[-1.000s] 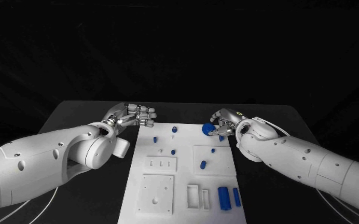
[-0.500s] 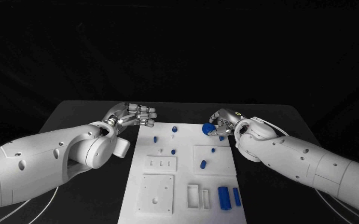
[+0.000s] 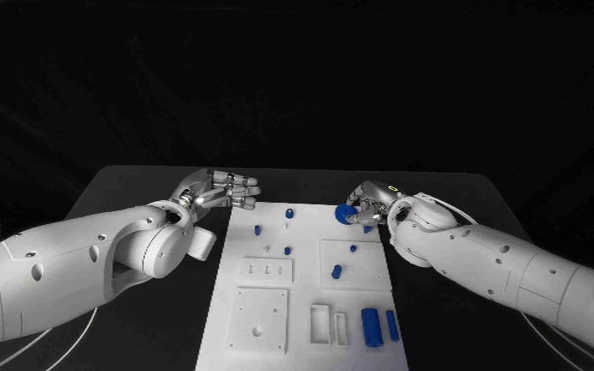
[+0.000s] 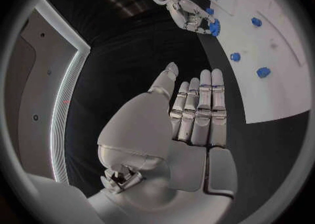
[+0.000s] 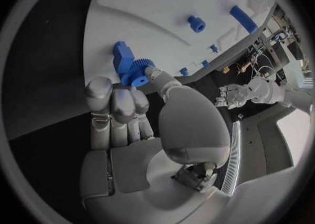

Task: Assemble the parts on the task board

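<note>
our right hand (image 3: pixel 366 205) grips the blue gear (image 3: pixel 345 213) at its fingertips just above the board (image 3: pixel 266 319), while our left hand (image 3: pixel 223 191) is released beside it.

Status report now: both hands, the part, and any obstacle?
Right hand holds blue gear part at board far right edge. Left hand open, beside board's far left corner. Nothing seen blocking.

This looks like a robotics lab set up for testing. A black desk (image 3: pixel 148 184) stands against an all-black backdrop and carries a white task board (image 3: pixel 266 298) with cut-out recesses and small blue parts (image 3: pixel 370 326). In the right wrist view, cables and equipment crowd the room's edge (image 5: pixel 252 51).
</note>
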`<state>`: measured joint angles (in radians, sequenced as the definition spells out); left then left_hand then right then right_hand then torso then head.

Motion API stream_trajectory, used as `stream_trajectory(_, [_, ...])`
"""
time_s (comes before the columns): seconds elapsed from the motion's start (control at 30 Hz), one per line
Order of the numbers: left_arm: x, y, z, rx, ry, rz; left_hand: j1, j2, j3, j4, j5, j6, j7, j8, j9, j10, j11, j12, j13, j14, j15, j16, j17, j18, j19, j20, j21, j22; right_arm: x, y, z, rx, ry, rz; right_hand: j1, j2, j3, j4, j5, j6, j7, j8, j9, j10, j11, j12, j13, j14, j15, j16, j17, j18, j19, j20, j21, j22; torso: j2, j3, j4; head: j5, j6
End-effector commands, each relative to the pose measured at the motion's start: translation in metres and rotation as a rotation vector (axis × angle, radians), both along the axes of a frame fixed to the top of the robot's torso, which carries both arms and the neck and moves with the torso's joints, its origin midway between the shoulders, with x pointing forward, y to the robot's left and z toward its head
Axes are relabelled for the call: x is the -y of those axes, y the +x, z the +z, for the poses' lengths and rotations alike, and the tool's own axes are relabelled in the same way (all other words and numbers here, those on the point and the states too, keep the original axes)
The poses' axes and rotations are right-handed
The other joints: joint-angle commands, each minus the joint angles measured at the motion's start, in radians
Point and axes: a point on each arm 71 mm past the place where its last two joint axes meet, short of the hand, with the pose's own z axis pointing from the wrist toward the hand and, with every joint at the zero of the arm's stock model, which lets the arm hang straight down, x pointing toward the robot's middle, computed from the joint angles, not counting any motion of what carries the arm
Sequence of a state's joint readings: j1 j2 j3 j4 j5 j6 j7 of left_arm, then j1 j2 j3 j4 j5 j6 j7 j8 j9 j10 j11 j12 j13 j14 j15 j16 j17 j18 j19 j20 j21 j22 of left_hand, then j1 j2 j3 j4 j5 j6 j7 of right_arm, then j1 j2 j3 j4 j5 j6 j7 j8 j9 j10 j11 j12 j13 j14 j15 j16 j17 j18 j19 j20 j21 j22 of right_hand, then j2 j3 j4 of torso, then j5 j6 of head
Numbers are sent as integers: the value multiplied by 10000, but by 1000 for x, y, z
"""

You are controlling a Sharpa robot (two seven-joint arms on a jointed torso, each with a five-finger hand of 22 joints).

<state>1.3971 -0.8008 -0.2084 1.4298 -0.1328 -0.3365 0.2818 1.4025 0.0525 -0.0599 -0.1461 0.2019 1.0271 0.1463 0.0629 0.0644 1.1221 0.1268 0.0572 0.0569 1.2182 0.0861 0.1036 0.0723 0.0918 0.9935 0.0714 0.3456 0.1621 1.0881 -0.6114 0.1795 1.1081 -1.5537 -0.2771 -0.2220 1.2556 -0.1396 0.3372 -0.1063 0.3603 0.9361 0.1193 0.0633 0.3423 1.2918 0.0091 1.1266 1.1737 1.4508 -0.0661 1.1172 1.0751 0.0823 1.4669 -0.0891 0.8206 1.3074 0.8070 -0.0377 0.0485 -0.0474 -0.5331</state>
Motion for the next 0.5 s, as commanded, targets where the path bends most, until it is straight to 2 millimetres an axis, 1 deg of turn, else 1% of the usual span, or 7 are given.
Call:
stream_trajectory(0.03, [2,0,1,35,-28,-182,11,48,-31,-13,7,-54,0,3,7,-12,-15,27,15,28,44,55,7,-158,53,16,29,-11,-2,-1,-6,-386,-265,194,-93,12,155,-32,56,76,10,-5,-67,35,-63,44,20,9,-19,62,28,51,227,2,65,989,8,1,-7,2,-16])
stream_trajectory(0.13, [2,0,1,29,-25,-186,11,48,-31,-13,7,-54,0,3,7,-12,-15,27,15,28,44,55,7,-158,53,16,29,-11,-3,-1,-8,-459,-330,226,-93,12,155,-32,56,76,10,-5,-67,35,-63,44,20,9,-19,62,28,51,227,2,65,989,8,2,-5,16,-24])
stream_trajectory(0.2, [2,0,1,26,-24,-188,11,48,-31,-13,7,-54,0,3,7,-12,-15,27,15,28,44,55,7,-158,53,16,29,-11,-4,-1,-9,-506,-379,250,-133,-40,139,-67,73,71,8,-6,-103,37,-59,41,20,13,-16,75,47,50,225,5,85,991,7,5,-3,13,-30])
stream_trajectory(0.37, [2,-1,1,22,-21,-187,11,48,-31,-13,7,-54,0,3,7,-12,-15,27,15,28,44,55,7,-158,53,16,29,-11,-6,-2,-11,-550,-486,295,-130,-21,-138,-78,130,98,-4,-9,-143,50,-59,44,27,9,-20,66,51,46,220,4,106,991,3,11,-4,10,-58])
stream_trajectory(0.5, [2,-1,1,21,-17,-190,11,48,-31,-13,7,-54,0,3,7,-12,-15,27,15,28,44,55,7,-158,53,16,29,-11,-7,-3,-13,-540,-609,331,-120,7,-173,-72,145,238,-33,-2,-127,68,-79,63,45,18,-31,83,70,43,227,-5,129,996,4,5,-11,17,-79])
